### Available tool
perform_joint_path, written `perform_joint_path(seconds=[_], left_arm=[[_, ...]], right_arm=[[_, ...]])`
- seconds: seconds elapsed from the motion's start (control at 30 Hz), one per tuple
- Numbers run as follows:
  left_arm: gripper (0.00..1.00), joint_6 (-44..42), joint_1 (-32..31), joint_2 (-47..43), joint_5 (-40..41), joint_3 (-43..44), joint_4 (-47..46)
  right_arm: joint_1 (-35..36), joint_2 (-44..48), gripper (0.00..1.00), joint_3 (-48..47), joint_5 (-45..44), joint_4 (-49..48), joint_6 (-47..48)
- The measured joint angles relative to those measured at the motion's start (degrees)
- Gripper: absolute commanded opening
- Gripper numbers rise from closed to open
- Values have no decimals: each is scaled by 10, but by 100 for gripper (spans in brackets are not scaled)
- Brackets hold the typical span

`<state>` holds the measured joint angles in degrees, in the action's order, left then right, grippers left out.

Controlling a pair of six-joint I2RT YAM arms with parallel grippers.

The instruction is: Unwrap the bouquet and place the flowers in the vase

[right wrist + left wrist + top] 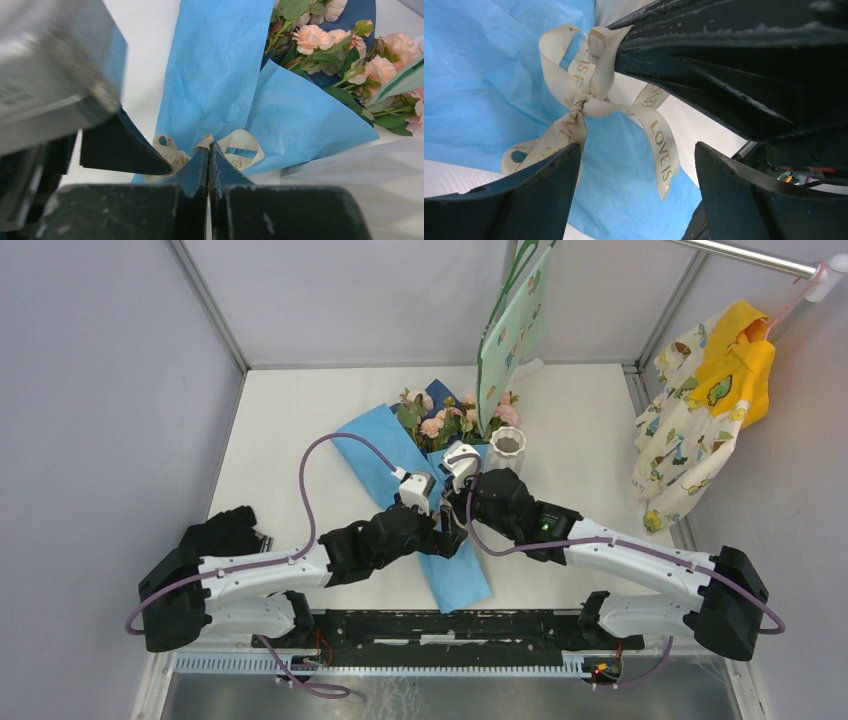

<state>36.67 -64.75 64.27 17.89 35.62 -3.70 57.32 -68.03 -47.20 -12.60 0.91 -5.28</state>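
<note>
Untying the bow: right pinches, left stands free.
Bouquet (pixel 385 455) lies mid-desk (pixel 280 440), flowers (pixel 440 420) toward the far edge, vase (pixel 507 448) just right of them. Right end effector (pixel 208 150) is clamped on one end of the ribbon (pixel 584 105). Left end effector (pixel 636 155) gapes wide astride it, holding nothing. Judgement: draw that end straight out, low and slow, while left pins the paper (pixel 215 75) so the bundle doesn't drag.

Table (pixel 280 420) bears bouquet (pixel 375 445), vase (pixel 507 448) apparently upright.

Bright, even light, soft shadows; wrist-view foregrounds seem blurred.
</note>
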Motion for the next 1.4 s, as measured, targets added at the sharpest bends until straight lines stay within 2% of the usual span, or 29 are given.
perform_joint_path(seconds=[0.13,0.37,0.5,0.8,1.03,1.23,1.4], left_arm=[[86,0,0,30,-5,4,-12],[80,0,0,36,-5,5,-31],[79,3,-1,35,-14,14,-21],[80,45,-23,-33,-14,16,12],[79,49,-23,26,-18,16,6],[70,48,-23,37,-19,17,4],[53,48,-23,37,-8,17,4]], right_arm=[[0,2,0,0,5,0,0],[-2,9,0,0,11,0,0],[-3,9,0,0,15,-1,0],[-3,9,0,2,26,-7,-4],[-3,10,0,2,30,-10,-5],[-3,14,0,2,33,-11,-7],[-3,16,0,2,40,-11,-11]])
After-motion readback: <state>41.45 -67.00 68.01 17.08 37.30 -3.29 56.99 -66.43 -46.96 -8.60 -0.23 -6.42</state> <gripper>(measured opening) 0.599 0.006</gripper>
